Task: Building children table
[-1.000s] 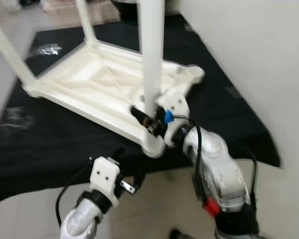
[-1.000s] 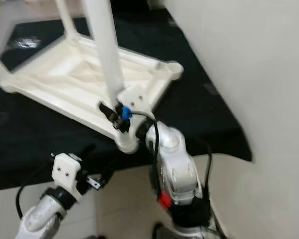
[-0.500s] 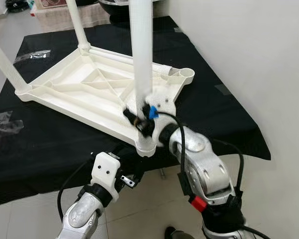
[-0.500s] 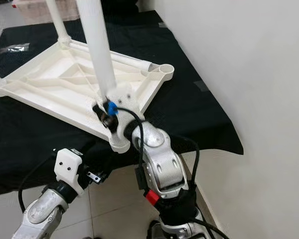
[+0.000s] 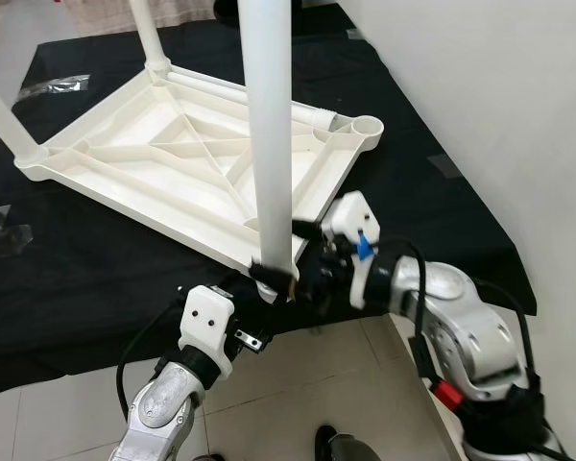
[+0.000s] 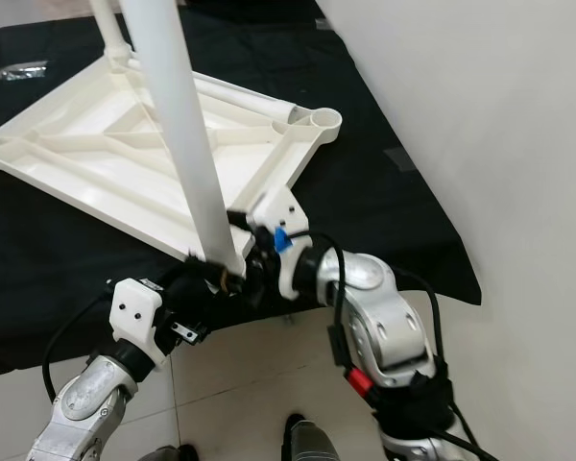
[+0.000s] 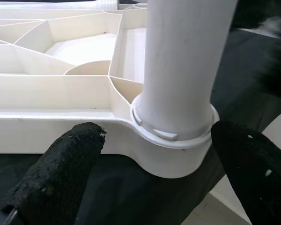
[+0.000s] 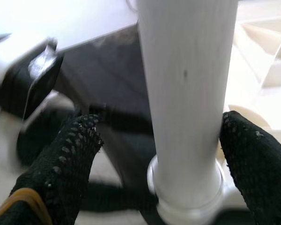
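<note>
The white children's table point(image 5: 173, 163) lies upside down on a black cloth. A white leg point(image 5: 269, 125) stands upright in its near corner socket point(image 7: 173, 140). My right gripper point(image 5: 286, 280) is open around the base of this leg, one finger point(image 8: 70, 159) on each side. My left gripper point(image 5: 254, 312) is open at table-top height by the cloth's near edge, its fingers point(image 7: 61, 173) straddling the same corner socket from outside. Two more legs point(image 5: 146, 34) stand in the far corners. The right corner socket point(image 5: 367, 125) is empty, with a loose leg point(image 5: 259, 96) lying beside it.
The black cloth point(image 5: 96, 279) ends just in front of the near corner, above the tiled floor point(image 5: 298, 403). A white wall point(image 5: 518, 115) runs close along the right side. Clear plastic bags point(image 5: 5, 235) lie on the cloth at the left.
My right gripper has let go of the leg higher up and slid down to its base, the wrist drawing back to the right. The left gripper has stayed by the corner socket. The camera shifted.
</note>
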You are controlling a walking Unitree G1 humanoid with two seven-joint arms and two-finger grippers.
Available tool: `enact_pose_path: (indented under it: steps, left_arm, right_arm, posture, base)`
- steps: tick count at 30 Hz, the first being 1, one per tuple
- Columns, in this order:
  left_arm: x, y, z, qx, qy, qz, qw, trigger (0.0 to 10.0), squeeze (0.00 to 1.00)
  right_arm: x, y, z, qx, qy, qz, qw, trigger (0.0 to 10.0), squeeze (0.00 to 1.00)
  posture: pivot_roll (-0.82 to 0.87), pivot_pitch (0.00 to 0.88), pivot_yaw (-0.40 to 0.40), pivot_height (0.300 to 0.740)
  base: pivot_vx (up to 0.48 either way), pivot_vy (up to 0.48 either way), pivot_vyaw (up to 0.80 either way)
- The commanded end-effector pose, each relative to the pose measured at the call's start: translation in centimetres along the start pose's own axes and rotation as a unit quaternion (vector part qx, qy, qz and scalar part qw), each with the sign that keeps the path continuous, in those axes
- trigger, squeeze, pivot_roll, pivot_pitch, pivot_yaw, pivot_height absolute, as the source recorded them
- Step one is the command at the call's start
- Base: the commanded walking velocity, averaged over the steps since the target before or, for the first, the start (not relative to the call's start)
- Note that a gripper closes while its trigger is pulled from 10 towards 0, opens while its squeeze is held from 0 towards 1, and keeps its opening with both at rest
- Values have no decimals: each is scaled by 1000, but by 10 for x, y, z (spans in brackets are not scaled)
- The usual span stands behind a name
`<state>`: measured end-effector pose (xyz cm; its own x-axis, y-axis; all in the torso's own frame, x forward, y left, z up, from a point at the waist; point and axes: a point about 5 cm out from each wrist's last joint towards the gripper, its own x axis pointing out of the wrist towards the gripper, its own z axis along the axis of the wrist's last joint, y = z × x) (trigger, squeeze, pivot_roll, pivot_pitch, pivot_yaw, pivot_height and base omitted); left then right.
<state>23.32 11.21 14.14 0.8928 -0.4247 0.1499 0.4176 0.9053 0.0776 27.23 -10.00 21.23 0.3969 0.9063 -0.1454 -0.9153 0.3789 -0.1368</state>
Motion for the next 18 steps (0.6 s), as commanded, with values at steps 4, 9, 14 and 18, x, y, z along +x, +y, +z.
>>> enact_pose_path:
  steps: [4,9,14,18]
  left_arm:
    - [-3,-1,-3,26,12,-6,1000,10000,0]
    - [-2,-12,7,114,1,-55,992,10000,0]
    - [3,-20,16,142,-21,-67,987,10000,0]
    - [12,-21,28,147,-49,-42,987,10000,0]
  right_arm:
    - [-16,-2,-15,-1,24,32,999,10000,0]
    - [-49,-22,-19,7,37,6,999,10000,0]
    - [-66,-29,-22,15,49,4,999,10000,0]
    - [-74,-34,-27,13,61,-3,998,10000,0]
  posture:
    - [-11,180,-7,740]
    - [-12,178,4,740]
    - [-13,179,13,740]
    - [-12,180,18,740]
  base:
    - [0,0,0]
    - [0,0,0]
    - [0,0,0]
    - [0,0,0]
